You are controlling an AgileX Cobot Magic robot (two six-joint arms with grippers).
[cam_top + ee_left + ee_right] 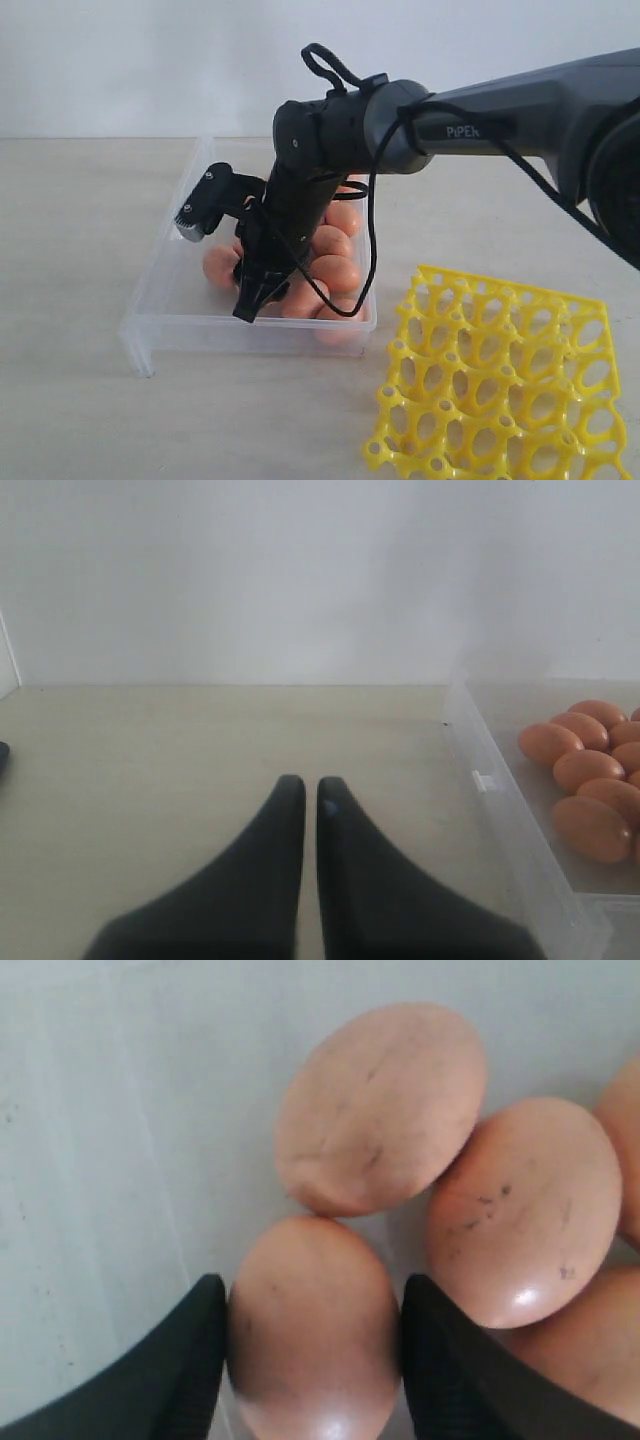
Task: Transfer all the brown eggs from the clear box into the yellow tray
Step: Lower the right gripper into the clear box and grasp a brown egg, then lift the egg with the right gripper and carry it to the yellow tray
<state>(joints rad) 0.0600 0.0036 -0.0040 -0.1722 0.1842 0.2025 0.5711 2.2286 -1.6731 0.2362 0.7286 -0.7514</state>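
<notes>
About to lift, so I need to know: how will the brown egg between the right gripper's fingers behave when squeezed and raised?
Likely fragile: the brown egg looks like a real speckled shell, so squeeze gently. Its smooth, rounded, shiny sides may slip between the fingers. The neighbouring egg touching it could roll once it lifts.

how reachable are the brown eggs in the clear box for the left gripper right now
Probably yes: the left gripper is shut over bare table beside the clear box, only its low wall before the brown eggs. The right gripper, jaws astride one egg, could get in the way.
</notes>
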